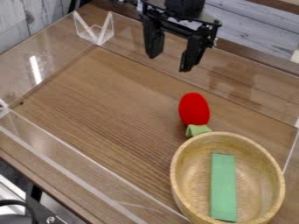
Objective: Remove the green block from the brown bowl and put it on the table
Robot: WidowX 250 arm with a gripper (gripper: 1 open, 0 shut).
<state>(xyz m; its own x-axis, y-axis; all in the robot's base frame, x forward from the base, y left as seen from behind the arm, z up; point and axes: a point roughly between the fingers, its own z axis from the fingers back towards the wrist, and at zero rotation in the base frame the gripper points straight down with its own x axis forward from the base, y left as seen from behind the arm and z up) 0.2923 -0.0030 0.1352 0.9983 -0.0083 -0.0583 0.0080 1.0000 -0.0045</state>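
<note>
On the brown wood table (100,109), a big tan bowl (180,157) sits between 4 and 5 o'clock. A long, flat green block (225,186) lies inside it, pointing from 12 to 6. A red thing (194,108) lies near 3 o'clock, with a small green bit (198,130) at its 6 o'clock end, near the bowl. The black robot arm (179,14) comes in near 12, its jaws wide apart.

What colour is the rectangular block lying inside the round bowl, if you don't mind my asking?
The block is plain light green, seen in the camera view.
</note>
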